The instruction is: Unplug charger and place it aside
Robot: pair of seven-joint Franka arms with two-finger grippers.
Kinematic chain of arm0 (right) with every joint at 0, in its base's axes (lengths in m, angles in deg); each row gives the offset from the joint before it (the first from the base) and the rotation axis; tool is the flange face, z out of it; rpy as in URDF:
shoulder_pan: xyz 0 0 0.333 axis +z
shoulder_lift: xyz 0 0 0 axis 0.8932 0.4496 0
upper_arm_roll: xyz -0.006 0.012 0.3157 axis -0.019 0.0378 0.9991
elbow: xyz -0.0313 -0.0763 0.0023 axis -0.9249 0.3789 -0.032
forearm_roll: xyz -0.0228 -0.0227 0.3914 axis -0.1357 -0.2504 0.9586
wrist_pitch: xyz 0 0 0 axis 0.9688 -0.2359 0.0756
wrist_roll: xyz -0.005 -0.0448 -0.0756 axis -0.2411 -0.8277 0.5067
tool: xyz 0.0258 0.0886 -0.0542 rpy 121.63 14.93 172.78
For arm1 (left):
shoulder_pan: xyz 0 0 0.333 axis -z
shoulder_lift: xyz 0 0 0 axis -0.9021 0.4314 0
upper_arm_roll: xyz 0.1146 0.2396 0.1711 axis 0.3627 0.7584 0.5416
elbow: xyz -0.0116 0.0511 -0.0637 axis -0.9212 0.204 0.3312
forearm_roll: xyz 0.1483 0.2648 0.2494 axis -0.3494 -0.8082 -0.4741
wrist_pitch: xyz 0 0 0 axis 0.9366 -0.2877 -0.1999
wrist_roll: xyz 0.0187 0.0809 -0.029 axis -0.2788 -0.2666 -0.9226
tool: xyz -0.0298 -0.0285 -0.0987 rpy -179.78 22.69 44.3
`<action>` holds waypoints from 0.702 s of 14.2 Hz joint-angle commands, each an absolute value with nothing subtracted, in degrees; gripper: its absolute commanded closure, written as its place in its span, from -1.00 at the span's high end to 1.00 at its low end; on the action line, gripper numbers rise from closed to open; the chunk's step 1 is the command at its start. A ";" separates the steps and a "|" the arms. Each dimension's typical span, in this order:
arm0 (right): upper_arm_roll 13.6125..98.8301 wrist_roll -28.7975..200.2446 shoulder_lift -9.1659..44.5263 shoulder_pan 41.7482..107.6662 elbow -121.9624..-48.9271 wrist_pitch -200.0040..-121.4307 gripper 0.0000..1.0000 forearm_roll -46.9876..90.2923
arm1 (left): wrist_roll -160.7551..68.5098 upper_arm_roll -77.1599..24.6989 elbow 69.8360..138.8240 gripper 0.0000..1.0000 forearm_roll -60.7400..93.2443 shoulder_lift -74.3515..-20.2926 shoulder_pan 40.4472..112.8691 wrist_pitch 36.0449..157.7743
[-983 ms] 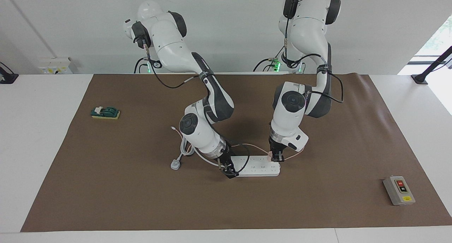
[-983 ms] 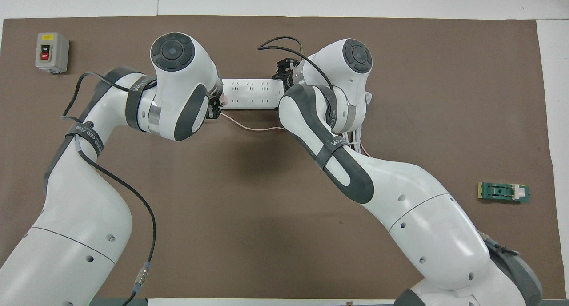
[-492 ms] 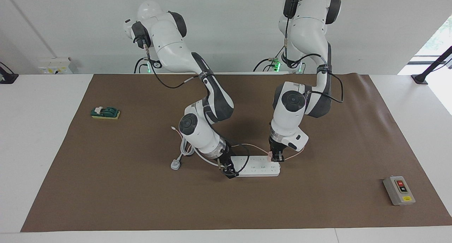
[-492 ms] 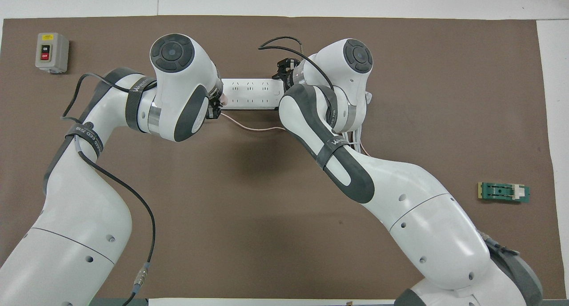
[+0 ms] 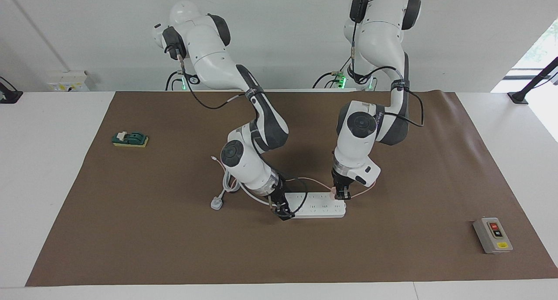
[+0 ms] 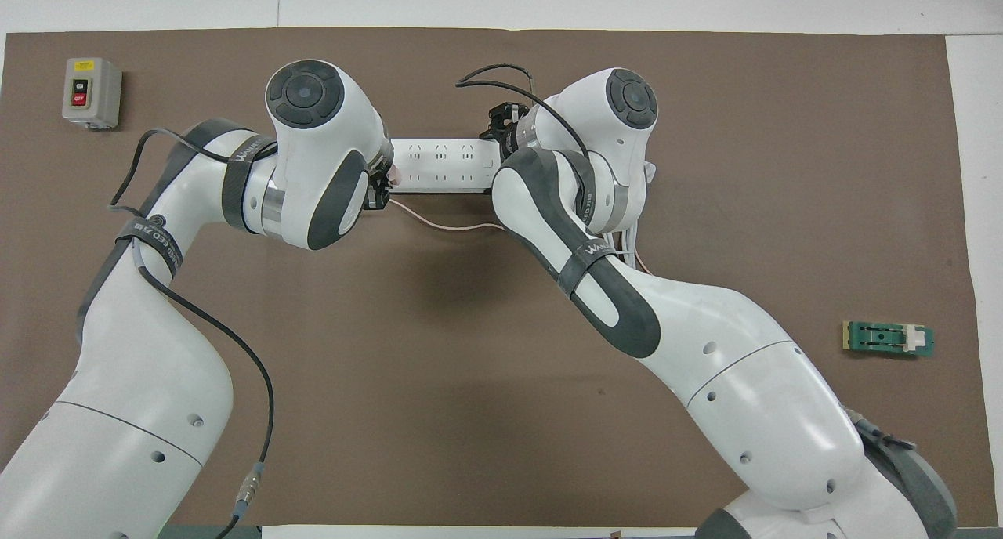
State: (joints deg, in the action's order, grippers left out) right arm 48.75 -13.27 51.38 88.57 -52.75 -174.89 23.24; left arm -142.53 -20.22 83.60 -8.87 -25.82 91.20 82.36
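Observation:
The pale pink charger [image 5: 334, 191] sits plugged into the white power strip [image 5: 318, 207] at the strip's end toward the left arm. My left gripper [image 5: 341, 195] points straight down and is shut on the charger; in the overhead view the charger [image 6: 396, 177] peeks out beside the left wrist. Its thin pink cable [image 5: 305, 179] loops over the mat [image 6: 447, 226] on the robots' side of the strip. My right gripper [image 5: 281, 211] rests on the other end of the power strip [image 6: 443, 163].
A white plug with a thick white cord [image 5: 216, 202] lies beside the strip toward the right arm's end. A green block [image 5: 130, 139] lies near that end of the mat. A grey switch box [image 5: 492, 235] stands near the left arm's end.
The left arm's wrist has not turned. Both grippers, the charger and the strip stay where they were.

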 commanded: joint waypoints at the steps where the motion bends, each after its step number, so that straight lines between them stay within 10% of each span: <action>1: 49.11 -11.57 51.91 87.80 -52.80 -176.80 -0.95 24.99 | -142.92 -19.78 84.87 -0.90 -9.59 -25.21 91.95 85.00; 10: 49.11 -11.22 51.82 87.80 -52.80 -176.80 -0.95 25.34 | -142.92 -19.69 84.17 -0.90 -9.68 -25.21 91.95 83.16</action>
State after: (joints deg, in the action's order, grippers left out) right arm 48.75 -13.09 51.37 88.52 -52.79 -174.89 23.59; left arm -142.53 -20.23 83.58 -8.97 -25.82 91.22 82.32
